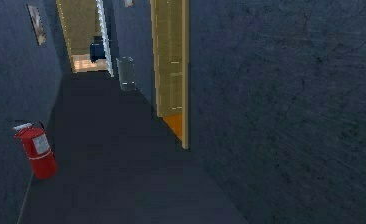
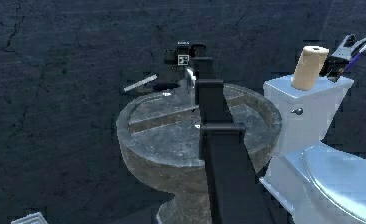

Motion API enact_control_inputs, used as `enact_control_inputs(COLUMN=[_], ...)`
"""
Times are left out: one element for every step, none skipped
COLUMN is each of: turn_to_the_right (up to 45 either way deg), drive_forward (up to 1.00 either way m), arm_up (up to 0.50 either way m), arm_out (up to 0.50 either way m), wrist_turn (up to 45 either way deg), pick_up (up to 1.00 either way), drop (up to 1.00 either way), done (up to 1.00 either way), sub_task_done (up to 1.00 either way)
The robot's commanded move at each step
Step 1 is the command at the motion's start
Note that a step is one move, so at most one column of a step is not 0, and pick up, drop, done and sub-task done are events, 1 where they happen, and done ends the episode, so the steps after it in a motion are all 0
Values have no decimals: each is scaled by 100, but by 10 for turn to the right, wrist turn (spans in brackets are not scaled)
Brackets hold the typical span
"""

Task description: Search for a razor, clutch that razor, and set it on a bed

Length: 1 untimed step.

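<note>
A thin pale grey stick-like thing [image 2: 141,84], possibly the razor, lies on the back left rim of a round stone sink [image 2: 151,145] in the arm side view. My arm [image 2: 223,150] reaches up across the basin. The gripper [image 2: 179,54] stands at the arm's far end, by the sink's back rim and against the dark wall, a little right of the grey thing. I cannot tell whether it holds anything.
A white toilet [image 2: 321,165] stands right of the sink, with a paper roll [image 2: 311,66] and a dark blue thing [image 2: 347,55] on its tank. Ahead runs a dark corridor with a red fire extinguisher [image 1: 36,150], an open wooden door [image 1: 171,70] and a lit far doorway [image 1: 86,40].
</note>
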Motion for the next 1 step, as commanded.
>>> enact_control_inputs(turn_to_the_right=[0], drive_forward=[0], arm_up=[2], arm_out=[0], wrist_turn=[0], pick_up=[0], drop=[0], done=[0], sub_task_done=[0])
